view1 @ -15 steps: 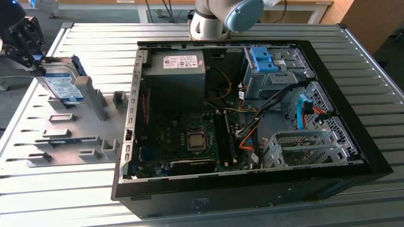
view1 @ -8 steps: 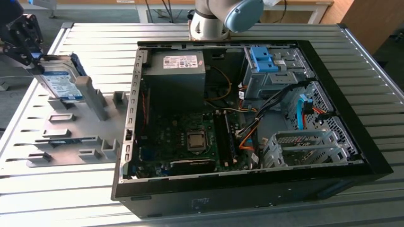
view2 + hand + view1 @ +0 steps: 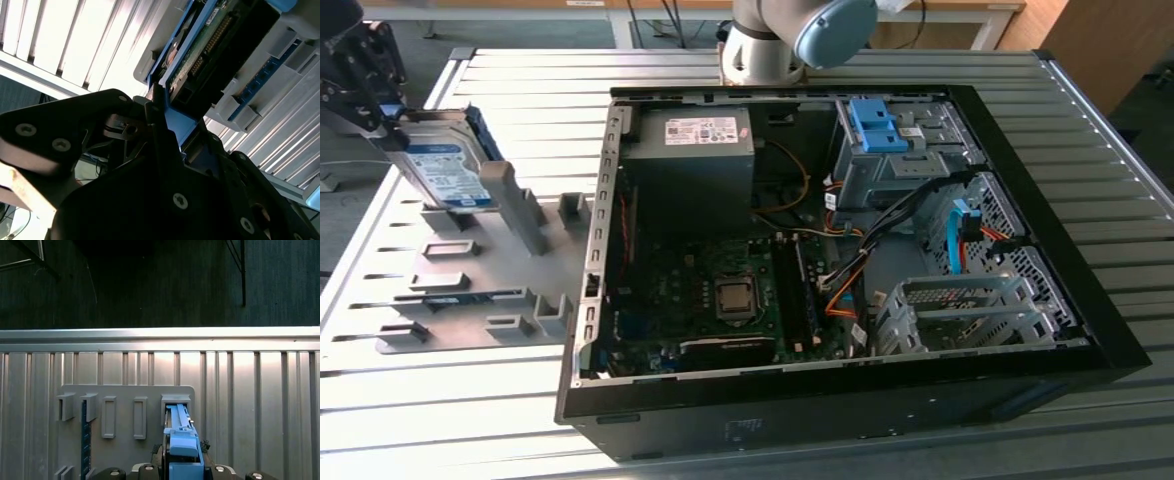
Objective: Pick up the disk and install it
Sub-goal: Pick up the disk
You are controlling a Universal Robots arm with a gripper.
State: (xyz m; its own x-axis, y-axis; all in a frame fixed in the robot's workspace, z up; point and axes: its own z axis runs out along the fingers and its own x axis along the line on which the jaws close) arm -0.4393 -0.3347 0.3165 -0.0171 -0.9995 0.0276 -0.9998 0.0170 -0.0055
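The disk [image 3: 443, 170], silver with a white-and-blue label and blue rails, stands on edge at the exterior view's left, over a slot of the grey fixture plate [image 3: 494, 290]. My black gripper [image 3: 398, 135] comes down on its top edge and is shut on the disk. In the second wrist view, the fingers [image 3: 155, 115] press on the blue rail, with the disk [image 3: 210, 45] running away from them. In the first wrist view, the disk's blue edge [image 3: 180, 432] reaches from the gripper [image 3: 182, 467] to a slot of the plate [image 3: 125, 395]. Whether its lower end still sits in the slot is hidden.
An open black computer case [image 3: 1067, 330] lies on the ribbed metal table, to the exterior view's right of the plate. Inside are a grey power supply box [image 3: 687, 140], a drive bay with a blue bracket [image 3: 881, 125], a metal cage [image 3: 961, 310] and loose cables.
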